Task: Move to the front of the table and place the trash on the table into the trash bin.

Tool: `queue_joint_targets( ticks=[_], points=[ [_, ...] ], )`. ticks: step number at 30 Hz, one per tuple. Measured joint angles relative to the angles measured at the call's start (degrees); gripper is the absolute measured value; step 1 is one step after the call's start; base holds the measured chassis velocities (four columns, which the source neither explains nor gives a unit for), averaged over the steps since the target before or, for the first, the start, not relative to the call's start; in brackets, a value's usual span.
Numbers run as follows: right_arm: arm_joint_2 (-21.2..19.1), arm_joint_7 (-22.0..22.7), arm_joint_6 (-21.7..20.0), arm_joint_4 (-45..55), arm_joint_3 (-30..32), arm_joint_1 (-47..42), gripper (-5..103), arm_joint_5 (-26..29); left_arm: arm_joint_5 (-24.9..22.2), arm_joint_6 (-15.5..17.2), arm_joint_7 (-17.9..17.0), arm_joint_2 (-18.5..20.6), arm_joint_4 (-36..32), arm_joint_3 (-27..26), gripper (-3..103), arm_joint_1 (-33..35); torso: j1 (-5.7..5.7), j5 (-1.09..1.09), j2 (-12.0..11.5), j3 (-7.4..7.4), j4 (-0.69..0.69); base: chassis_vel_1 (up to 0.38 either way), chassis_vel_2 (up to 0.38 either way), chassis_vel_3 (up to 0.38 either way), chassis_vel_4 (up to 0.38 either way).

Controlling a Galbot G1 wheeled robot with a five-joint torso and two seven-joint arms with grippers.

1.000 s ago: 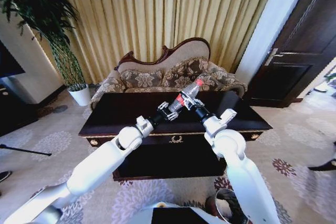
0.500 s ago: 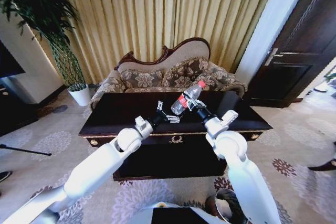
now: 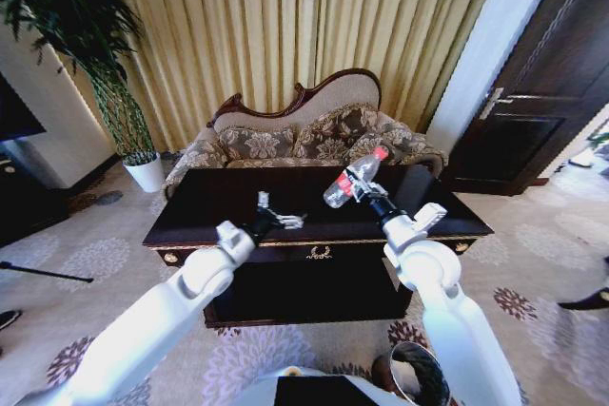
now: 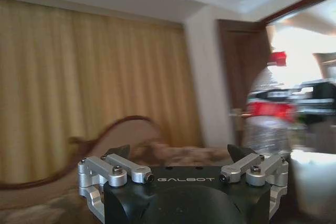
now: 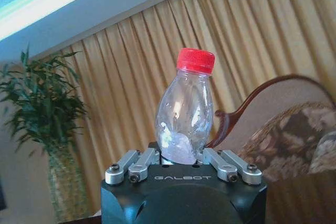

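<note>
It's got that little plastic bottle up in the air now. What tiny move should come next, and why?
Probably swing the right gripper back toward the round dark trash bin with the shiny rim by the robot's base. That gripper is shut on the clear plastic bottle with the red cap, held above the dark glossy wooden table, and the left gripper is open, holding nothing.

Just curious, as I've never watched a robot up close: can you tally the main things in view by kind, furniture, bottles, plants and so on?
Tables: 1, dark table
Sofas: 1, patterned sofa
Plants: 1, potted plant
Bottles: 1, clear bottle held above the table in the right gripper
Bins: 1, trash bin
Grippers: 2, with the open left gripper
Total: 7
</note>
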Motion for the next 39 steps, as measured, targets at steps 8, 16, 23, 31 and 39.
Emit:
queue_joint_targets(
  ticks=[8,16,23,31,39],
  points=[
    [-1.2,-0.1,0.2,-4.5,-0.1,0.6,27,-13.1,-2.2,6.8,-15.4,-0.3,-4.4,-13.5,100,7.0,0.0,0.01,0.0,0.0,-0.03,0.0,0.0,0.0,0.0],
    [-2.2,-0.1,0.1,-8.6,1.7,1.9,27,-18.2,-7.3,15.7,-24.6,3.2,-4.6,-25.0,100,10.1,0.0,-0.01,0.0,0.0,-0.02,0.0,0.0,0.0,0.0],
    [-3.3,-0.1,-0.1,-9.9,5.1,2.3,27,-16.7,-12.3,21.0,-26.7,3.9,-3.9,-37.2,100,14.6,0.0,0.02,0.0,0.0,-0.02,0.0,0.0,0.0,0.0],
    [-5.7,-0.1,-0.1,-10.4,7.2,1.9,27,-14.2,-14.2,20.7,-25.9,3.7,-2.0,-43.4,100,17.0,0.0,0.0,0.0,0.0,-0.01,0.0,0.0,0.0,0.0],
    [-5.4,-0.1,-0.1,-8.9,8.2,0.2,27,-13.5,-14.2,20.0,-25.1,3.5,-1.9,-42.1,100,15.9,0.0,0.01,0.0,0.0,-0.03,0.0,0.0,0.0,0.0]
  ],
)
